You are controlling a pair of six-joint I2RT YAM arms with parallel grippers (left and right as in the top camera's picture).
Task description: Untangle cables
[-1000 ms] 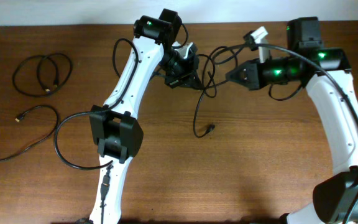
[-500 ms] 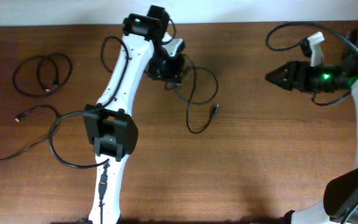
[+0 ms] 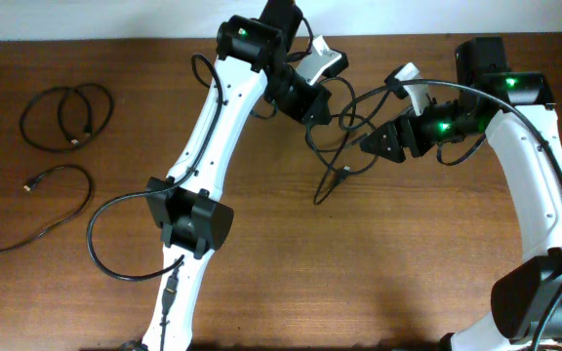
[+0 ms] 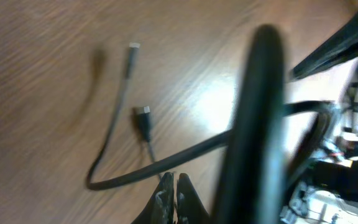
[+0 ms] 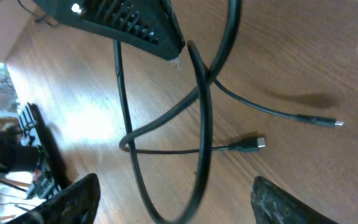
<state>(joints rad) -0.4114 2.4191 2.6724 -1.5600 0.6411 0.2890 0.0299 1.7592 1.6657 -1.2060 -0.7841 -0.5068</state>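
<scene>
Right wrist: right end effector (image 5: pixel 174 190) spread around a loop of cables (image 5: pixel 205 124). Left end effector (image 4: pixel 171 182) pinches them (tips pressed together); tugging could cinch the twelve-o'clock crossing tight.

The table (image 3: pixel 408 273) is brown wood with clear grain and a soft sheen under the light. The cables (image 5: pixel 205 118) have matt black rubbery sheaths, and their plugs (image 5: pixel 253 144) end in bright metal. The arm shells (image 3: pixel 218 117) are smooth white plastic.

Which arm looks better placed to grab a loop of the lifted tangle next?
Probably right: the right gripper is open beside the dangling cables, while the left gripper is shut, holding them up.
</scene>
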